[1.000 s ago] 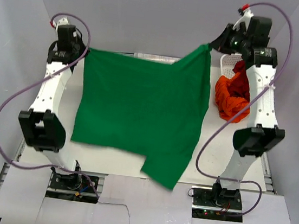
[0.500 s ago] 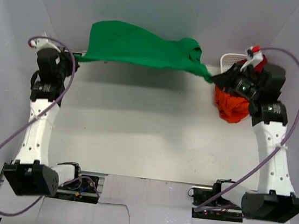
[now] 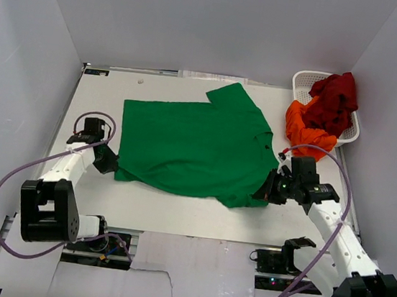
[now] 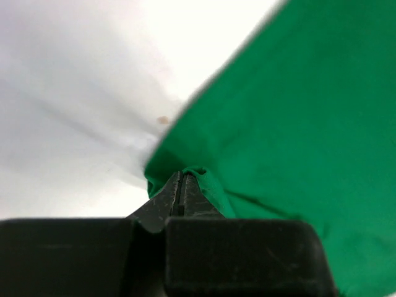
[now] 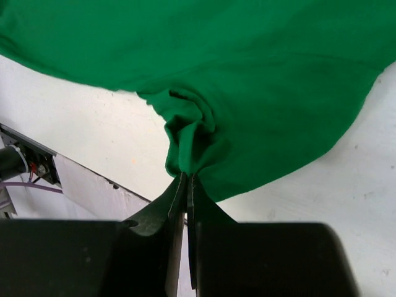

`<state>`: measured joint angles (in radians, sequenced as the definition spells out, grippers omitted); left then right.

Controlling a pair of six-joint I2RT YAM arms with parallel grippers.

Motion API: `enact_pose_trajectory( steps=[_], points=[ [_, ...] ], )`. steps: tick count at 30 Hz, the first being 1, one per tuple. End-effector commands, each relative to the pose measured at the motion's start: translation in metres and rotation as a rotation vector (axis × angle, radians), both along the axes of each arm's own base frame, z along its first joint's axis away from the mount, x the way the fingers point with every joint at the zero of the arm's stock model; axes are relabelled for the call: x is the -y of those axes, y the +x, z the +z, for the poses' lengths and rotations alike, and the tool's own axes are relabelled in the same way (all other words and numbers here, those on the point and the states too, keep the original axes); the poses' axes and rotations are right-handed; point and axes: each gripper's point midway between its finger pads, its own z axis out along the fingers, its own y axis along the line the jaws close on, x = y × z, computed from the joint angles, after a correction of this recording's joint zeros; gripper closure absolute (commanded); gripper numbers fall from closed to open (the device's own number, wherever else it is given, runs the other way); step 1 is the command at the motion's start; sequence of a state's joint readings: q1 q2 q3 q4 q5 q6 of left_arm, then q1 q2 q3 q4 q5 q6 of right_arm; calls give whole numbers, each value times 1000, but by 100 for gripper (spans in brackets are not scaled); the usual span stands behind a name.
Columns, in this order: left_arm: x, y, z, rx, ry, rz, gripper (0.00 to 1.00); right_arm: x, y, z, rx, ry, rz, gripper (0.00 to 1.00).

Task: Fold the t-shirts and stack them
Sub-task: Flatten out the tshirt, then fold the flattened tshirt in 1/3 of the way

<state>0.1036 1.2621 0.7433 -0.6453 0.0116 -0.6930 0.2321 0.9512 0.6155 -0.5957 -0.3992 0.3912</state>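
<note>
The green t-shirt (image 3: 191, 146) lies spread flat on the white table (image 3: 177, 207), one sleeve pointing to the far side. My left gripper (image 3: 112, 162) is shut on its near left corner; the wrist view shows the cloth (image 4: 291, 111) pinched at the gripper (image 4: 182, 176). My right gripper (image 3: 264, 192) is shut on its near right corner, with the cloth (image 5: 247, 74) bunched at the gripper (image 5: 186, 176). The orange t-shirt (image 3: 303, 131) hangs over the basket's edge. The dark red t-shirt (image 3: 335, 100) lies in the basket.
A white lattice basket (image 3: 306, 80) stands at the far right corner. Grey walls close in the table on three sides. The table's near edge and the arm bases lie just below the shirt's near hem.
The green shirt hung stretched in the air between both raised grippers. Both arms have swung down and towards the near edge, and the shirt now lies flat on the table.
</note>
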Motion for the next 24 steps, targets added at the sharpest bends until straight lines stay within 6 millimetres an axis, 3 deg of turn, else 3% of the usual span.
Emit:
enact_pose_trajectory(
  steps=[1, 2, 6, 10, 17, 24],
  points=[
    [-25, -21, 3, -112, 85, 180, 100, 9, -7, 12, 26, -33, -51, 92],
    [-26, -30, 2, -153, 81, 221, 100, 11, -11, 11, 27, -41, -54, 92],
    [-24, -34, 5, -125, 43, 260, 100, 21, -20, 2, 7, -84, -89, 92],
    [-28, -38, 2, -107, 59, 278, 100, 27, -10, 18, 57, -103, -143, 92],
    [-25, -16, 12, -66, 41, 212, 100, 40, 39, 60, 184, -206, -183, 92],
    [-20, 8, 33, 20, 20, 139, 100, 38, 82, 74, 237, -238, -192, 92]
  ],
)
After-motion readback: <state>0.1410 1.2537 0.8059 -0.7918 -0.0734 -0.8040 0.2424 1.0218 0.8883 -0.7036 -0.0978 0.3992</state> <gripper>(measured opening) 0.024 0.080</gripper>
